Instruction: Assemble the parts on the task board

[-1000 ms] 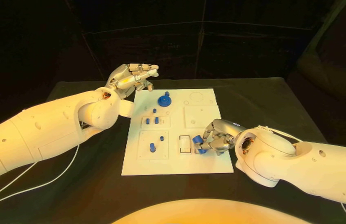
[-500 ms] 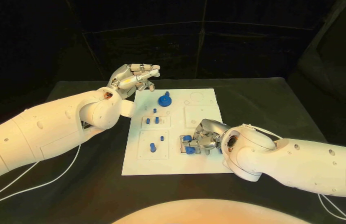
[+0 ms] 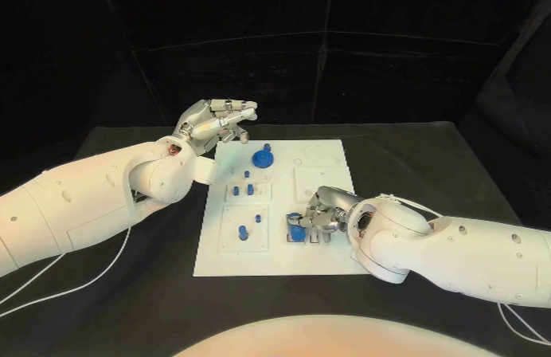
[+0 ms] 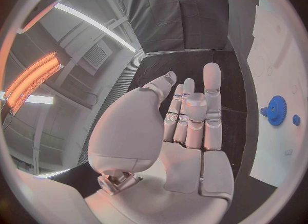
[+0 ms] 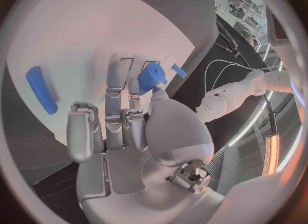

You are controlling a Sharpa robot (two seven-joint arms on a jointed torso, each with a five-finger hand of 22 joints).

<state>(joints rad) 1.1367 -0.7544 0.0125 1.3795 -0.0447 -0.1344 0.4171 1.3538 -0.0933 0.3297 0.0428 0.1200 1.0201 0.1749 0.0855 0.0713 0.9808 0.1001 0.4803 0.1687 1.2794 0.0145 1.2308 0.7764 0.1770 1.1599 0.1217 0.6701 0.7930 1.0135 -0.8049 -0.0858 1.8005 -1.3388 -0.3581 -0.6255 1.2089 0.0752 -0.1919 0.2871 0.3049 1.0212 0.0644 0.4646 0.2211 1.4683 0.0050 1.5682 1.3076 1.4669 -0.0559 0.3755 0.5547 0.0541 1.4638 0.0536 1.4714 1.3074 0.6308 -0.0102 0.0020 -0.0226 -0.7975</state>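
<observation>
We have our right hand (image 3: 318, 216) low over the near middle of the task board (image 3: 324, 264), where its fingers (image 5: 126, 91) pinch a small blue cylindrical part (image 5: 151, 77) between thumb and fingertips; the other fingers are loosely curled beside it. We judge the part is held on its side like this so that it can be pressed into one of the dark-outlined rectangular slots (image 3: 294, 229) just beneath the hand, though we cannot tell from these pictures whether it already touches the board. Our left hand (image 3: 215, 123) hangs off the board's far left corner, above the black table (image 3: 138, 293), with its fingers (image 4: 190, 112) partly curled, close together and holding nothing; we take it to be parked there so as not to block the work. On the board itself stand a blue gear (image 3: 263, 161) with a short post near the far edge, a pair of small blue pegs (image 3: 242, 190) in the square below it, and a longer blue pin (image 3: 242, 233) upright in the near left square. In the right wrist view another oblong blue piece (image 5: 41, 90) lies flat on the white plate beside the hand. Several recesses on the board's right half have no parts in them, so we reckon the assembly is only partly done.
</observation>
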